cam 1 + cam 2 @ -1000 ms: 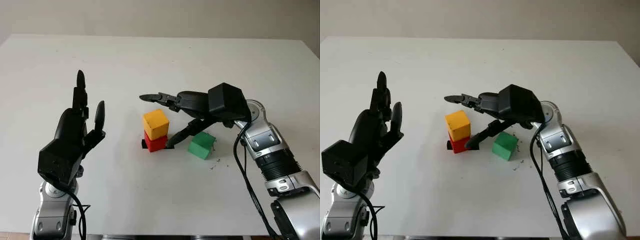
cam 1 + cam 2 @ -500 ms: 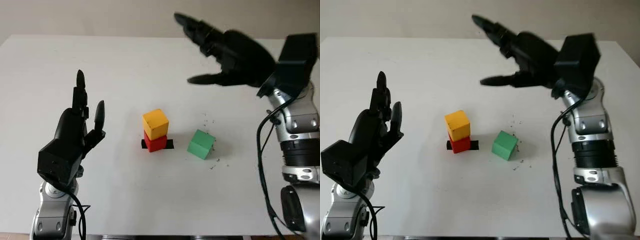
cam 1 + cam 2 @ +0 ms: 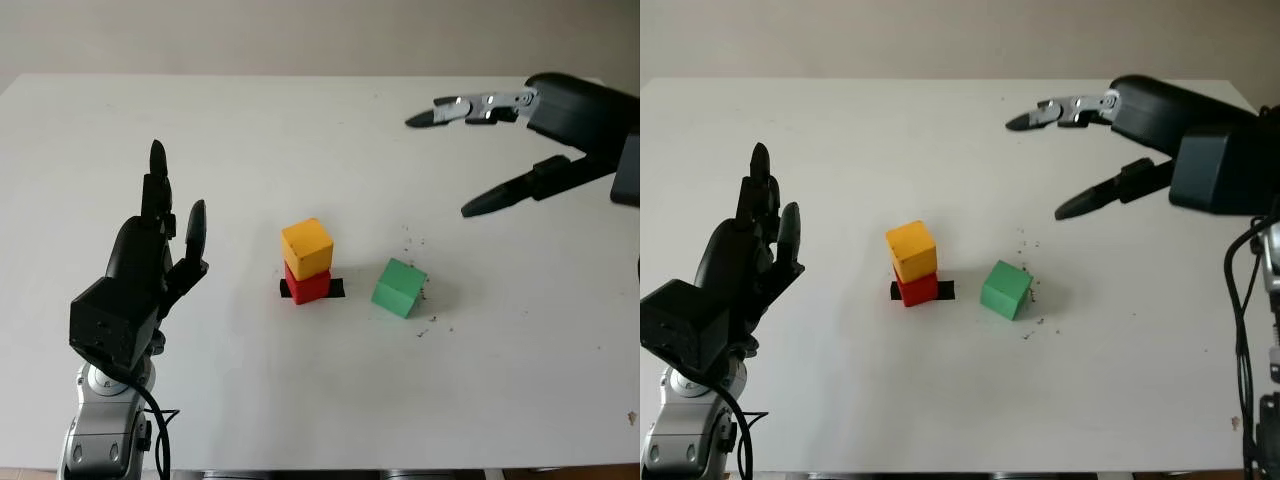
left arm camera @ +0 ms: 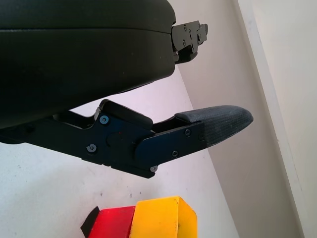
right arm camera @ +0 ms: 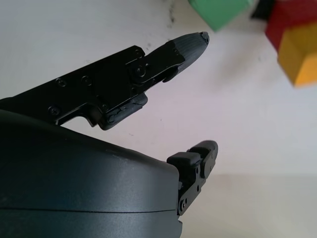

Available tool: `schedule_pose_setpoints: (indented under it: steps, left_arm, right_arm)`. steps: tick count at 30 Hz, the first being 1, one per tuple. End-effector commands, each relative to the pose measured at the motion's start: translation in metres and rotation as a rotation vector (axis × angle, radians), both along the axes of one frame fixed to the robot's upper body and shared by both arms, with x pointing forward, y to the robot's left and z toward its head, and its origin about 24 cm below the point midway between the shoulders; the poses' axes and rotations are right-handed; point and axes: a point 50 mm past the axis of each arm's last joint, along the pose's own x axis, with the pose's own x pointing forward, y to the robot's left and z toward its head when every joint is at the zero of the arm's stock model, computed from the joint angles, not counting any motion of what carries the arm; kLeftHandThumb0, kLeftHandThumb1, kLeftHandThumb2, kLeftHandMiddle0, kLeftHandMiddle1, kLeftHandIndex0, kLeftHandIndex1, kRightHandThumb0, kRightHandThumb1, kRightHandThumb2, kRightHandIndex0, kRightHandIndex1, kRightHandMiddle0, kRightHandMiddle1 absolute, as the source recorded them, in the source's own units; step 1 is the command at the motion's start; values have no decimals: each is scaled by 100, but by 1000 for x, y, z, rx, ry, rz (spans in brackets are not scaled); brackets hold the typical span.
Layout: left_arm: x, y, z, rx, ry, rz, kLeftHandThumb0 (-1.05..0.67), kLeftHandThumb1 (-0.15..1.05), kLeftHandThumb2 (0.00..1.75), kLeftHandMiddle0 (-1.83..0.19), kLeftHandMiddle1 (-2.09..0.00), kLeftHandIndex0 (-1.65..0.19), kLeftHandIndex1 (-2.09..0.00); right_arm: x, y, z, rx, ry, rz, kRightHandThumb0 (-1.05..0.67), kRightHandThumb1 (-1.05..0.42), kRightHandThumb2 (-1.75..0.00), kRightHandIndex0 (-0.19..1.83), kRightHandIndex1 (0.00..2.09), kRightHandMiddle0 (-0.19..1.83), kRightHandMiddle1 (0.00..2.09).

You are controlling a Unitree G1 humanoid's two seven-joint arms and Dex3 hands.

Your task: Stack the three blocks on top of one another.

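- We are looking at a stack that is two blocks high: the yellow block is sitting on top of the red block, turned a little against it, near the middle of the white table.
- The red block is standing on a small strip of black tape, which is sticking out on either side of it.
- The green block is lying on the table just beside the stack, on our right side, apart from it and not touching; a few dark specks are scattered around it.
- We are holding our right hand up in the air, well apart from the blocks and beyond the green one; it is open and carrying nothing.
- We are keeping our left hand raised on the other side of the stack, well apart from it, also open and holding nothing.
- We are judging the task as roughly two thirds done: one placement is finished, and the last one is not yet begun.
- What is left, as we are reading it: grasping the green block, lifting it above the yellow one and setting it squarely on top, minding the slight twist of the yellow block so the stack is not tipping.
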Motion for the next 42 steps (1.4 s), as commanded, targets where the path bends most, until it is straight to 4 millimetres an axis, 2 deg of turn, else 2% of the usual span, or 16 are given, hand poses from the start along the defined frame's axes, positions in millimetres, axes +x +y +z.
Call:
schedule_pose_setpoints:
  steps: [1, 5, 9, 20, 21, 25, 31, 36, 42]
  left_arm:
    - [1, 1, 1, 11, -3, -5, -76, 105, 70, 19, 0, 19, 0]
    - [2, 0, 2, 14, -4, -6, -75, 105, 71, 19, -1, 19, 0]
    - [2, -1, 1, 17, -5, -6, -76, 105, 71, 19, -1, 19, 0]
    - [2, -1, 2, 14, -4, -5, -76, 105, 71, 19, -1, 19, 0]
    - [2, 0, 2, 12, -4, -5, -76, 105, 71, 19, -1, 19, 0]
    - [2, 1, 2, 30, -9, 4, -76, 105, 71, 19, 0, 19, 0]
    - [1, 2, 2, 22, -8, 0, -75, 105, 71, 19, 0, 19, 0]
    - [-1, 2, 2, 30, -16, 7, -74, 105, 70, 19, 0, 19, 0]
    - [-2, 3, 2, 14, -16, 11, -73, 105, 71, 19, 0, 19, 0]
  right_arm:
    - [-10, 10, 1, -126, -58, 69, -57, -89, -7, 25, 8, 43, 14]
    - [-15, 20, -9, -165, -72, 145, -51, -87, -5, 37, 13, 49, 14]
    - [-15, 24, -15, -178, -115, 197, -55, -87, -5, 45, 15, 52, 15]
    - [-13, 27, -18, -198, -134, 221, -55, -87, -5, 47, 13, 53, 15]
    - [-13, 29, -20, -214, -142, 233, -59, -88, -6, 35, 7, 46, 12]
    - [-13, 31, -26, -255, -152, 249, -62, -87, -5, 16, 0, 38, 8]
    - [-14, 32, -35, -300, -107, 236, -64, -86, -5, -5, 0, 29, 3]
    - [-15, 33, -45, -346, -62, 242, -63, -88, -6, -15, 1, 23, 1]
    - [-17, 35, -60, -330, -43, 262, -58, -85, -5, -10, 6, 34, 7]
